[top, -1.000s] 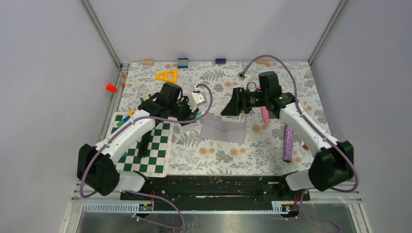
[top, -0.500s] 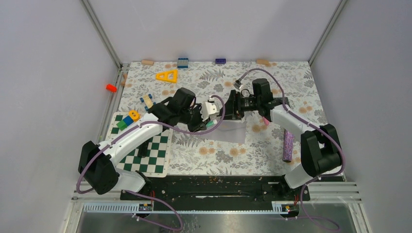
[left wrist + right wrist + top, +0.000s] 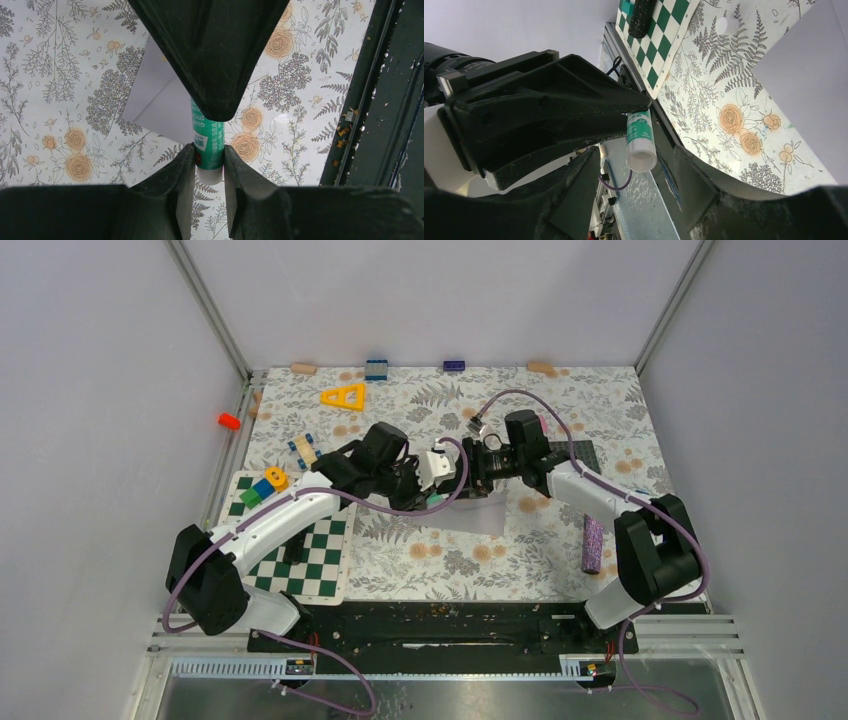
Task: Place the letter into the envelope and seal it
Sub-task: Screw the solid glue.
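Left wrist: presumably glue [image 3: 207,135] between fingers [image 3: 179,176]

Left end effector [image 3: 209,150] and right end effector [image 3: 631,150] are facing tip to tip, glue stick [image 3: 207,132] filling the gap between; the envelope is lying beneath.

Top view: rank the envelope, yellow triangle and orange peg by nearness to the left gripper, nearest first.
1. envelope, right beneath the left gripper
2. yellow triangle, far side, to its left
3. orange peg, far out to the left
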Robot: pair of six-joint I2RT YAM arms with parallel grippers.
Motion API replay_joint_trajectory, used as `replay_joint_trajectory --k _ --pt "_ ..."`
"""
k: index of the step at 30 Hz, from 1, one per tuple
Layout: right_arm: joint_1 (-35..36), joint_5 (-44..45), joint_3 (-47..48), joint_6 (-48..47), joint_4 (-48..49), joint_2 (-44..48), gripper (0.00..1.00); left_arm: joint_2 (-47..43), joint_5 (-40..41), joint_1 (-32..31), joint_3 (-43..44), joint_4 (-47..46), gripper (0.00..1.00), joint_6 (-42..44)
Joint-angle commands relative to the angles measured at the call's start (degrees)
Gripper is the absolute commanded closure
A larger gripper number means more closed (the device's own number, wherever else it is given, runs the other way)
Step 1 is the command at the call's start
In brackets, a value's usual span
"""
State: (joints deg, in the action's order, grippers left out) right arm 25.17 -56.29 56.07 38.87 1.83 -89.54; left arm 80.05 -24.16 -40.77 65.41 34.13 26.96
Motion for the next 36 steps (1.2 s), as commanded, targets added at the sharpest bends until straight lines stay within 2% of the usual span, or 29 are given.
replay_joint_trajectory --k 1,16,28,29,30,33,35,36 --pt "0.7 1.2 1.9 -2.3 -1.1 -0.7 0.38 0.0 0.6 -0.3 1.7 -2.3 0.90 -0.4" --pt "2.2 1.8 3.5 -2.7 -1.5 -2.4 0.47 0.1 0.2 -0.8 1.1 -2.3 0.90 -0.4" --pt "2.7 2.0 3.9 -3.2 -3.9 -2.3 0.72 0.5 1.0 -0.8 1.0 -2.9 0.89 -0.5" --pt "2.7 1.7 4.2 -3.4 -4.1 -2.4 0.73 0.5 1.0 -0.8 0.9 -3.1 0.83 -0.6" --pt "2.7 1.3 4.4 -3.6 -4.2 -2.4 0.75 0.4 1.0 -0.8 0.8 -3.3 0.70 -0.8" --pt "2.7 0.1 5.3 -5.0 -5.0 -1.8 0.76 -0.9 -0.9 0.0 -0.1 -4.6 0.46 -1.1" --pt "2.4 -0.5 5.3 -5.7 -4.9 -0.6 0.76 -1.9 -4.5 2.6 -0.2 -5.5 0.25 -2.8" --pt "2.3 -0.7 5.2 -5.9 -4.9 0.0 0.76 -2.3 -7.7 4.9 0.1 -6.0 0.19 -4.0"
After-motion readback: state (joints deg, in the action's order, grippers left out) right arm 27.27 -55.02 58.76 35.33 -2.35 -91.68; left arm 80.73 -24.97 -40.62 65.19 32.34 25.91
